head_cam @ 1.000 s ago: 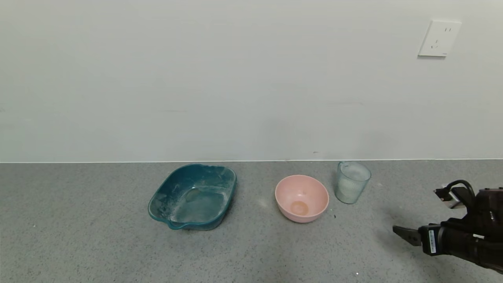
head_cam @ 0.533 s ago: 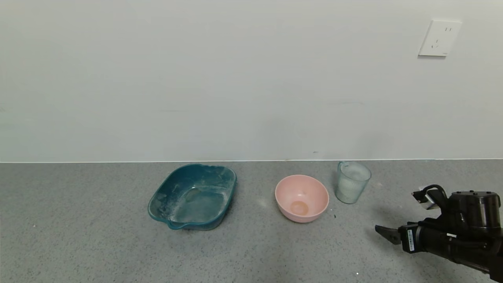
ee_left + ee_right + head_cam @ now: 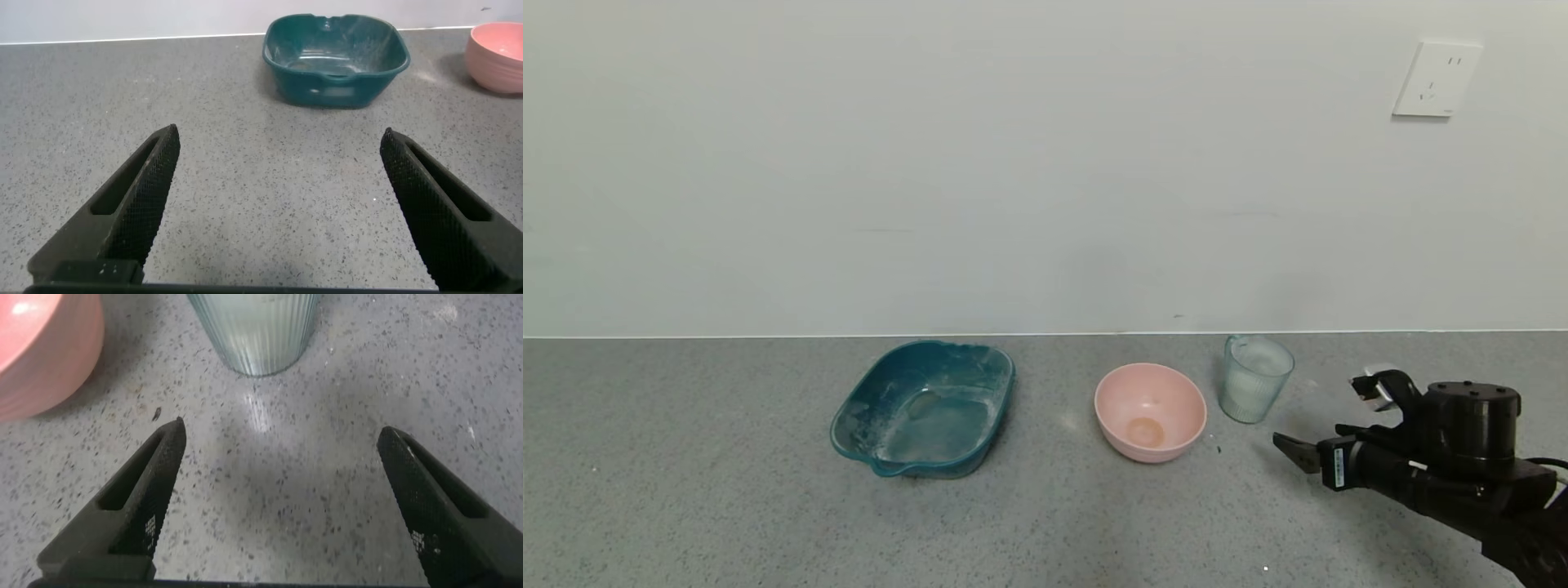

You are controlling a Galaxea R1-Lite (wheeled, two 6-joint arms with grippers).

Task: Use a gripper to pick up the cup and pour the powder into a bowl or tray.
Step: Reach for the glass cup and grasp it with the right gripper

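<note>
The ribbed pale blue-green cup stands upright on the grey counter, just right of the pink bowl, and holds white powder. My right gripper is low over the counter, a short way in front and to the right of the cup, and points at it. In the right wrist view the gripper is open and empty. The cup is ahead of the gap, the bowl beside it. My left gripper is open and empty, out of the head view.
A teal squarish tray dusted with white powder sits left of the bowl. It also shows in the left wrist view, with the bowl at the edge. A wall with an outlet rises behind the counter.
My right arm has moved left and away from me, bringing the open gripper closer to the cup. The cup, bowl and tray have not moved.
</note>
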